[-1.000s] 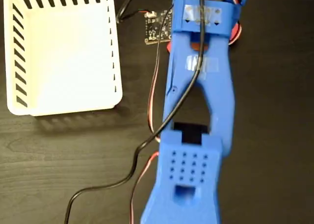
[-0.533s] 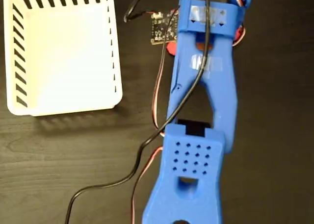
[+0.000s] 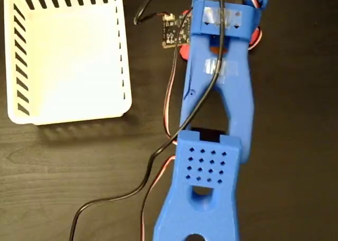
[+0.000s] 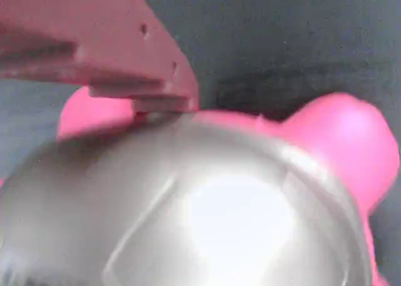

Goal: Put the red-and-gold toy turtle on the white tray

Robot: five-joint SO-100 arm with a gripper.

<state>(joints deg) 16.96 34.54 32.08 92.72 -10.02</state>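
Turtle (image 4: 207,217) seen close beneath the claw (image 4: 164,102)
Whether it is pinched cannot be told; the tray (image 3: 68,112) sits at the desk's (image 3: 296,119) top-left corner.

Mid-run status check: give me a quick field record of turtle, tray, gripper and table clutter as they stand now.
turtle: red-and-gold toy turtle fills the wrist view, shell up close; fixed view shows only red slivers beside the arm
tray: white tray at upper left of the fixed view, nothing in it
gripper: one finger lies at the shell's edge; grasp cannot be told
arm: blue arm covers the turtle
clutter: none seen
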